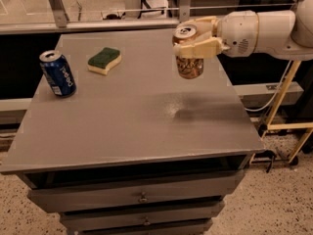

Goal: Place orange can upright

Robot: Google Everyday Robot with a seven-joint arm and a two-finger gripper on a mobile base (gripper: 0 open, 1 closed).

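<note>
The orange can (190,62), with an orange-brown mottled label and a silver top, hangs nearly upright in the air above the right part of the grey table (132,126). My gripper (191,39) is shut on the orange can near its top, reaching in from the right on a white arm (259,31). The can's bottom is clear of the table surface, and its shadow falls on the table below it.
A blue Pepsi can (57,73) stands upright near the table's left edge. A green and yellow sponge (104,60) lies at the back left. Drawers (142,197) sit under the tabletop. A yellow-framed stand (288,106) is to the right of the table.
</note>
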